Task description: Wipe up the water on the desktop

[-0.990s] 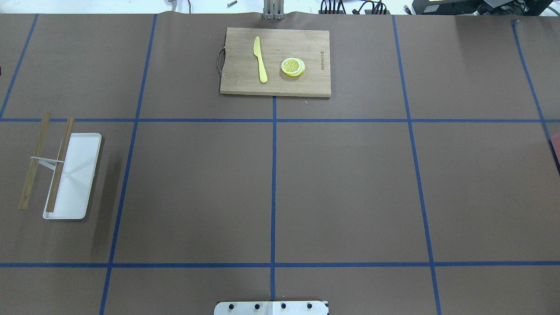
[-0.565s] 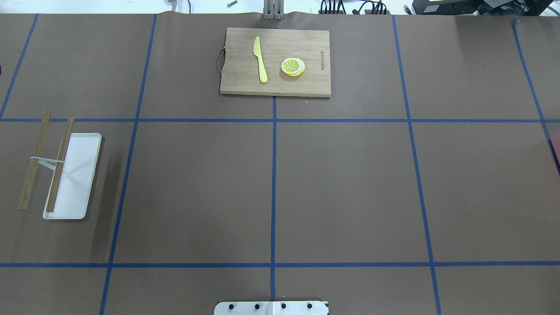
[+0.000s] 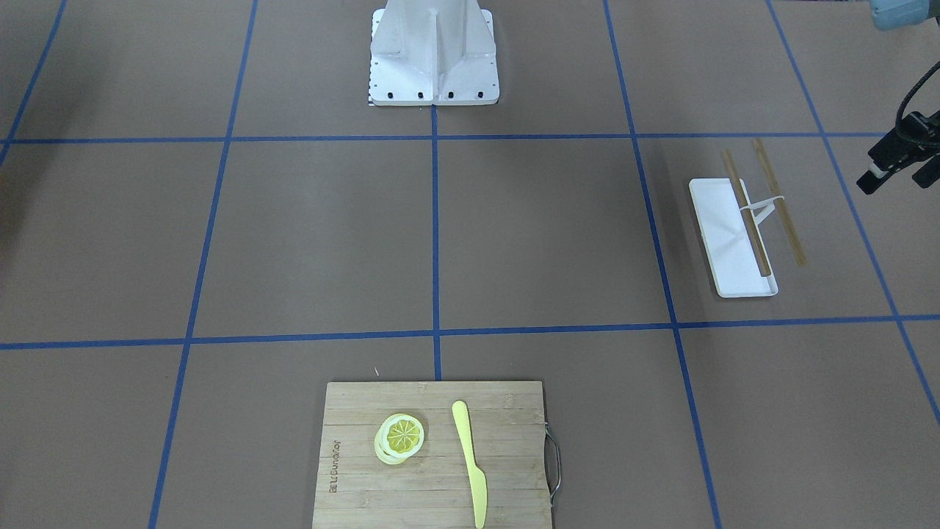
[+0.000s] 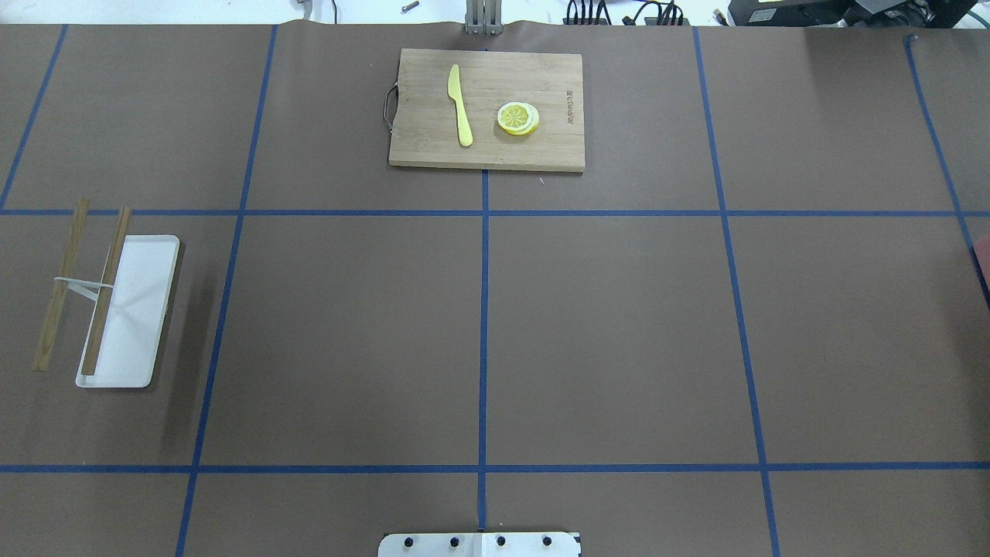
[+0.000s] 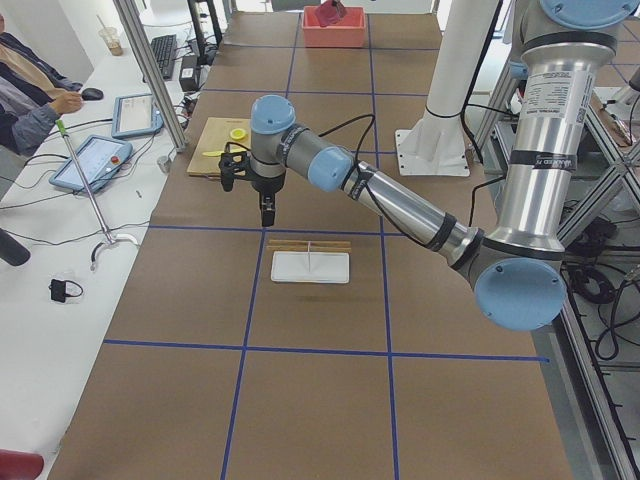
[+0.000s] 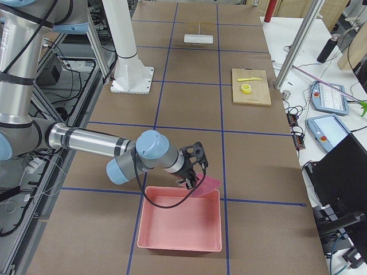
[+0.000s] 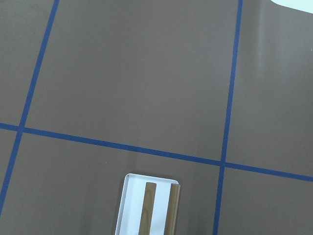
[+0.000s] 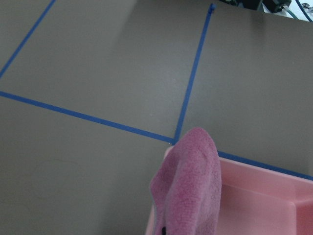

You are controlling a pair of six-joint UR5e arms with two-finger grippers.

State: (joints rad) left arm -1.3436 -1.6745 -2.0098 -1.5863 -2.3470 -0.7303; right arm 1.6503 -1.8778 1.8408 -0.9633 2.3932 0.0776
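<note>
**Front-facing view.** The brown desktop (image 3: pixel 294 235) with its blue grid fills the frame, and no wet patch can be made out on it. At the near edge is a cutting board (image 3: pixel 433 455) carrying lemon slices (image 3: pixel 400 437) and a yellow knife (image 3: pixel 470 463). Toward the robot's left is a white tray (image 3: pixel 731 239) with two banded wooden sticks (image 3: pixel 778 202), one lying across the tray and one beside it. The left gripper (image 3: pixel 894 182) shows at the frame edge beyond the sticks, its prongs apart with nothing between them.

**Overhead view.** The desktop (image 4: pixel 619 333) holds the same board and tray. No arm is in frame.

**Left-end view.** The left gripper (image 5: pixel 266 210) points down above the desktop, just past the sticks, and carries nothing.

**Right-end view.** The right gripper (image 6: pixel 194 179) is over the rim of a pink bin (image 6: pixel 180 229), with a pink cloth (image 6: pixel 202 186) dangling at its tip. Whether the claw is clamped cannot be told from here.

**Left wrist view.** This shows bare desktop (image 7: pixel 137 73), with the tray end at the bottom.

**Right wrist view.** The pink cloth (image 8: pixel 188 186) hangs close to the lens over the bin's corner. The fingers are not shown.

**Step in hand (judged).** The cloth is being fetched from the bin, and wiping has not yet begun.

**Next move (judged).**
- Carry the cloth clear of the rim.
- Locate the water.
- Lower until the cloth presses flat on the desktop, then sweep across, keeping clear of the board and tray.
</note>
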